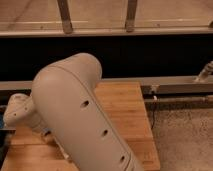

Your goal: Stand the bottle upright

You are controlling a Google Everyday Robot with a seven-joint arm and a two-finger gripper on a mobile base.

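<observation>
Only one camera here, and honestly most of it is the robot's fat beige plastic arm (80,120) with a row of small round holes down its side. It slants from the near right corner of the light wooden slatted tabletop (125,105) up toward the middle and then bends off left. Out at the left edge there's a rounded pale wrist housing (19,111). The gripper (46,134) hangs just below and right of that, low over the near left part of the wood and tucked right against the big arm link. That link covers so much of the gripper that I can't tell if it's released, clenched, or grasping anything. I can't pick out the bottle either, since the arm hides the patch of wood by the gripper and nothing bottle-like shows on the bare wood to the right. Behind the table there's a wide black band (150,55) running the full width, with a grey metal rail (175,87) along its lower edge. Two grey metal posts (65,15) (131,15) stand up at the far top. A speckled grey floor (185,135) fills the near right, and a thin dark cord (153,112) drops down beside the table's right edge.
</observation>
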